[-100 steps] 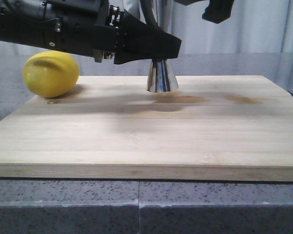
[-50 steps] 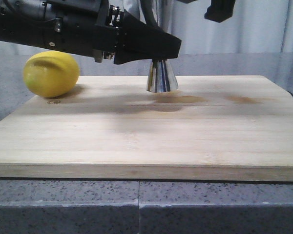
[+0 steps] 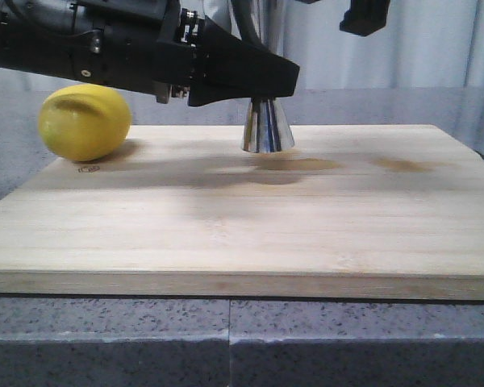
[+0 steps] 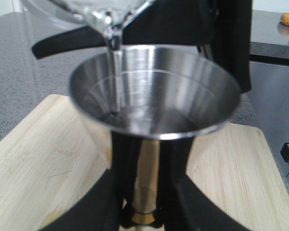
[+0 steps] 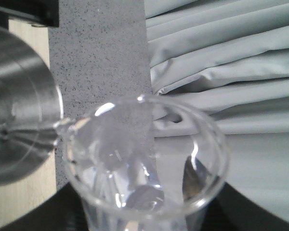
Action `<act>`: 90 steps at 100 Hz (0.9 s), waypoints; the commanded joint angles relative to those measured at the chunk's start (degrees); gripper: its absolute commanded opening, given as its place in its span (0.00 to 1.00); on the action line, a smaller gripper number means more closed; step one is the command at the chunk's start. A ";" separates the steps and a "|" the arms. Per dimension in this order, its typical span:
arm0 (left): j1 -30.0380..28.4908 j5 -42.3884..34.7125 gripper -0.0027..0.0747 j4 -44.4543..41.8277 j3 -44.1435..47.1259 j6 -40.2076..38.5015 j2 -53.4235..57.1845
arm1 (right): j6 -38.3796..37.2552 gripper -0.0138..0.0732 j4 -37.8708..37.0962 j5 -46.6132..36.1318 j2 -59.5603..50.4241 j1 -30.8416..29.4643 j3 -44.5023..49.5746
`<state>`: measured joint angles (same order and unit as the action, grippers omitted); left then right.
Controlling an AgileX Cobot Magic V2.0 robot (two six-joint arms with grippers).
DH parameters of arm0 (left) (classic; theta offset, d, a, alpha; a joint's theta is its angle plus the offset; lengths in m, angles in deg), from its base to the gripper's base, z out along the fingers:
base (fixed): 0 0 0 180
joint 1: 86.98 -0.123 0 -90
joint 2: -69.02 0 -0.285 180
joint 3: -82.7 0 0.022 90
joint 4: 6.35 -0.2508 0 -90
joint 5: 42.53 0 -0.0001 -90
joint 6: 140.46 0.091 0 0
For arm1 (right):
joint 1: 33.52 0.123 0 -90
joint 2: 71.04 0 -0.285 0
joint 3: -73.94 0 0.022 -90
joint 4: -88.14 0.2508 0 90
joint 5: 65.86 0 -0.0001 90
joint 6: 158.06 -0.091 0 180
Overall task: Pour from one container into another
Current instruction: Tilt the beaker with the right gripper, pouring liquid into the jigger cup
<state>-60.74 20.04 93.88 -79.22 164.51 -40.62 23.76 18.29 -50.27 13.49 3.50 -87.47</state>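
Note:
My left gripper [image 4: 143, 168] is shut on the narrow waist of the shiny steel hourglass cup [image 4: 154, 96]. The cup's lower cone [image 3: 268, 129] hangs above the wooden board [image 3: 242, 226], under the black left gripper [image 3: 270, 79]. My right gripper [image 5: 144, 214] is shut on the clear glass beaker [image 5: 144, 159], which is tilted with its lip [image 4: 110, 21] over the cup's rim. A thin clear stream [image 4: 114, 67] runs from the lip into the cup. Only a black piece of the right gripper [image 3: 365, 16] shows at the top of the front view; the beaker is out of that view.
A yellow lemon [image 3: 85, 121] lies at the board's far left corner, behind the left arm. Grey speckled countertop [image 3: 226, 339] surrounds the board, and a pale curtain [image 5: 231, 72] hangs behind. Brownish stains [image 3: 306, 164] mark the board beside the cup.
The black piece of the right gripper at the top of the front view has shifted slightly up and to the right. The left arm, cup and lemon have not moved.

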 commanded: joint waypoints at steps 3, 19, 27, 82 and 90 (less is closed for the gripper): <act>0.45 3.90 0.11 3.83 -1.79 -0.34 2.30 | 0.05 0.52 -2.54 -1.15 -1.71 0.07 -2.15; 0.45 3.90 0.11 3.83 -1.79 -0.34 2.30 | 0.05 0.52 -3.29 -1.15 -1.71 0.07 -2.15; 0.45 3.90 0.11 3.83 -1.79 -0.34 2.30 | 0.05 0.52 -3.29 -1.15 -1.71 0.07 -2.15; 0.45 3.90 0.11 3.83 -1.79 -0.34 2.30 | -4.07 0.52 -3.59 -0.54 -1.71 0.07 -2.15; 0.45 3.90 0.11 3.83 -1.79 -0.34 2.30 | -10.14 0.52 -3.46 -0.43 -1.71 -0.28 -2.15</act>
<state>-60.74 20.04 93.88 -79.22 164.51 -40.62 18.97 15.88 -50.36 13.49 3.50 -87.47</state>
